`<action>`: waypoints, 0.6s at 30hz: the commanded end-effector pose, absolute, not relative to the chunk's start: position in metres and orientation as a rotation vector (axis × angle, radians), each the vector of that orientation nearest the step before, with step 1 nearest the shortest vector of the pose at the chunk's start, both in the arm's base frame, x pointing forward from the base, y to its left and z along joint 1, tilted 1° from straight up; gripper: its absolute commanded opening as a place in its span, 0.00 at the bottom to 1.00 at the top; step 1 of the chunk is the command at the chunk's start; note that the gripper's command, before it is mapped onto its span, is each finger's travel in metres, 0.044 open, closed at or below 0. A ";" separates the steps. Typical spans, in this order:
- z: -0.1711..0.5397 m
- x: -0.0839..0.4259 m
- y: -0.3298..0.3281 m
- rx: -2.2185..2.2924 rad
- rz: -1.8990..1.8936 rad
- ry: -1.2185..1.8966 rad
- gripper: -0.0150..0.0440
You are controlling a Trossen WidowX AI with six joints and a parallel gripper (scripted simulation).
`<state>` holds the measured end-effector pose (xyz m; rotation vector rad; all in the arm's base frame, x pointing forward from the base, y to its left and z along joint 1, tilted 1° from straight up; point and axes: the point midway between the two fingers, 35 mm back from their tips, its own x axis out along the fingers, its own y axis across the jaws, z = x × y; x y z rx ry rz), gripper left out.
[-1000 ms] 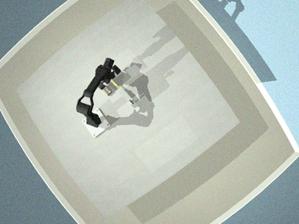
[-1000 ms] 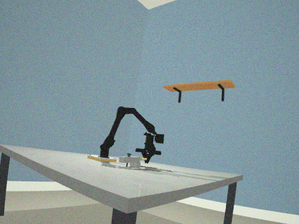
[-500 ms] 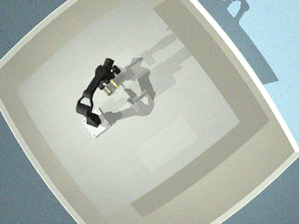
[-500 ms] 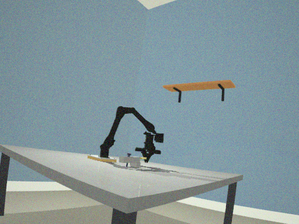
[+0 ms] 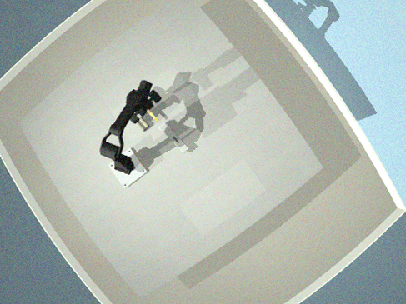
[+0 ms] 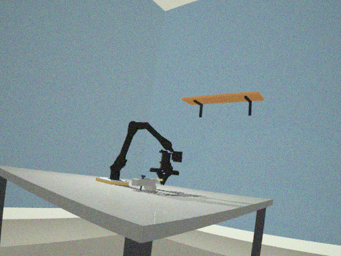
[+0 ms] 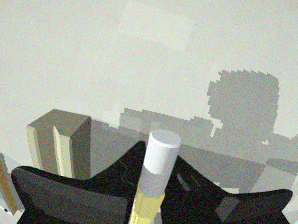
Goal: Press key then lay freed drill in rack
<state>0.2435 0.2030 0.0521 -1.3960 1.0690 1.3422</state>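
My gripper (image 5: 151, 112) (image 6: 162, 182) (image 7: 150, 148) is shut on the drill, a stick with a yellow body and a grey-white end. The drill (image 5: 153, 115) (image 6: 159, 180) (image 7: 146, 206) is tilted, its pale end standing out between the fingertips in the wrist view, and is clear of the holder. The rack (image 5: 143, 122) (image 7: 75, 131), a tan grooved block, stands beside the fingers, to their left in the wrist view. I cannot make it out in the exterior view. The pale holder (image 6: 150, 185) carries the dark key (image 5: 176, 140) (image 6: 143, 177).
The arm's base plate (image 5: 125, 180) (image 6: 123, 183) stands near the rack and holder. The table (image 5: 223, 145) (image 6: 100, 200) bears shadows of the arm. An orange shelf (image 6: 223, 98) hangs on the wall, high above the table.
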 end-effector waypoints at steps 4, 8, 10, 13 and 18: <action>0.056 0.243 0.203 -1.393 1.338 1.065 0.25; 0.057 0.243 0.202 -1.393 1.338 1.065 0.25; 0.058 0.243 0.202 -1.393 1.338 1.065 0.25; 0.059 0.242 0.202 -1.393 1.338 1.065 0.25; 0.060 0.242 0.201 -1.393 1.338 1.065 0.25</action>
